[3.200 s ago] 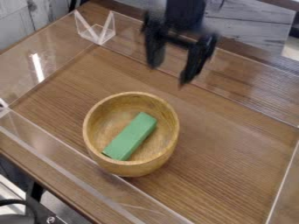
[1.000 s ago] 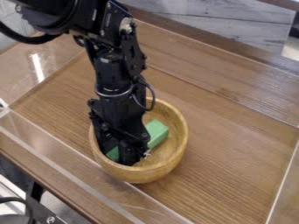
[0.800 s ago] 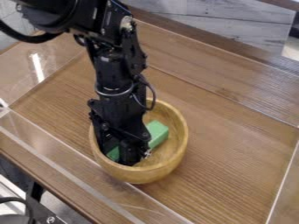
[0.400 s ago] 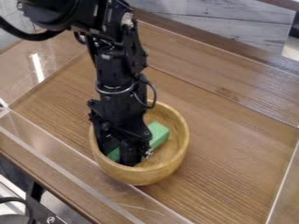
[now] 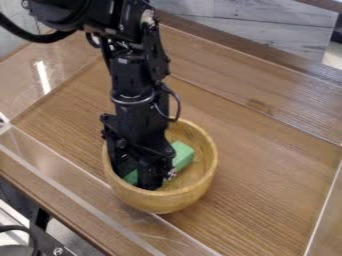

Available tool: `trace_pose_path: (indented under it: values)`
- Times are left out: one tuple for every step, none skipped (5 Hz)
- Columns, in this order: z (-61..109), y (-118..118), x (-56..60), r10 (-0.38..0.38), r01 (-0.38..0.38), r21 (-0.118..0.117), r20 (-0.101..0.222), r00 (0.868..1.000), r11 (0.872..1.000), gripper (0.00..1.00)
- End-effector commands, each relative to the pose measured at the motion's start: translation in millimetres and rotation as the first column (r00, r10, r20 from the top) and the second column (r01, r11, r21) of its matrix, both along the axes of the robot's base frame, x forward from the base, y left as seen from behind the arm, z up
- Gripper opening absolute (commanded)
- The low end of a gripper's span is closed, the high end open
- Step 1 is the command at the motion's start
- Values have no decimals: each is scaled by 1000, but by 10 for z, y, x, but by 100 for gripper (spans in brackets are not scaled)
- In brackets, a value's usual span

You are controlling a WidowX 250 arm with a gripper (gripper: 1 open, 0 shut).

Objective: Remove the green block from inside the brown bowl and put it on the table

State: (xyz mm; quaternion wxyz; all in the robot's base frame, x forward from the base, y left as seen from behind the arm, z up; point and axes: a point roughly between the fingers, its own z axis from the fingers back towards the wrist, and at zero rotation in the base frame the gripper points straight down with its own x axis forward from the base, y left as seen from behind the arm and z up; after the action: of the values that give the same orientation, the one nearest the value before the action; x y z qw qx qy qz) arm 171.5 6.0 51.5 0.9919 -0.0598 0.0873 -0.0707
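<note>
Block [image 5: 182,155] in bowl [image 5: 201,180], under hand [image 5: 139,175]

I see clear plastic walls [image 5: 54,195] around me | a see-through folded stand [image 5: 107,30] sits in the far corner | a pale marble-looking wall [image 5: 254,20] is behind | something dark [image 5: 20,243] shows at the bottom left, too blurry to tell.

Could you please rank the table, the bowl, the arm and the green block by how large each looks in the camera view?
1. Table, filling most of the view.
2. Arm, though its nearness to the camera may exaggerate it.
3. Bowl.
4. Block, smallest, partly hidden by the gripper.
</note>
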Motion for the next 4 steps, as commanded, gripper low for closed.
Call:
trace_pose_path:
  values:
    - [89, -8, 108, -2, 2, -6, 25, 1000, 1000, 0]
    - [109, -12, 126, 2, -1, -13, 17, 1000, 1000, 0]
    - [129, -13, 132, 6, -6, -22, 11, 1000, 1000, 0]
    - [223, -59, 129, 13, -13, -33, 9, 1000, 999, 0]
